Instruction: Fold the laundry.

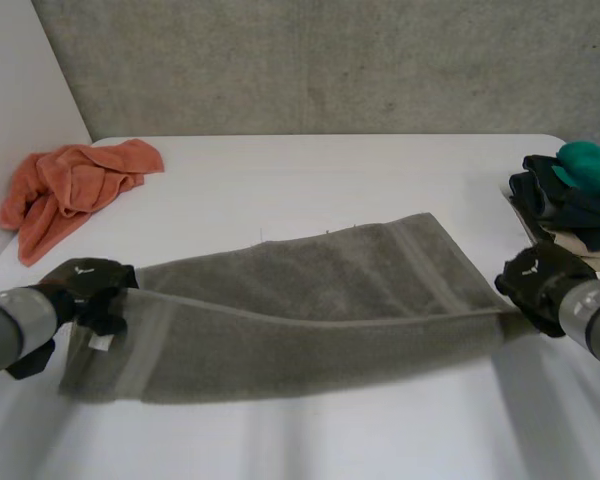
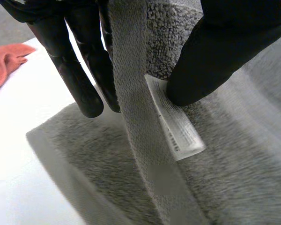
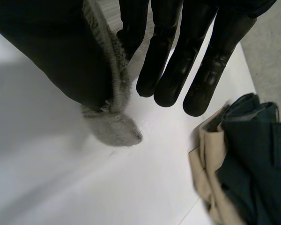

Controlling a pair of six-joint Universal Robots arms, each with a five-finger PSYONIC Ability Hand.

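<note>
Towel [image 1: 310,300]: grey terry, drawn out across the white table [image 1: 320,170] between both hands; near long edge held up over the middle, far edge lying flat.
Left hand [image 1: 90,290]: closed in a pinch on the towel's left end, hem band caught between thumb and fingers [image 2: 79,79]; thumb tip touching the white care label [image 2: 175,119].
Right hand [image 1: 540,285]: pinching the right-end corner [image 3: 114,126] between thumb and straight fingers; little cloth inside the pinch, corner tip hanging just past the thumb.
Surroundings: orange cloth [image 1: 65,190] at the table's far left, well apart; garment pile [image 1: 575,195] (dark, teal, beige) just beside the right hand.
Stage, judged: towel still being swung out flat, no fold laid yet.
Risk 1: shallow right pinch; more pull along the towel could slip the corner free and drop the edge.
Risk 2: hands carrying unevenly would lay the edge skewed.
Risk 3: any outward swing of the right hand could nudge or snag the garment pile.
</note>
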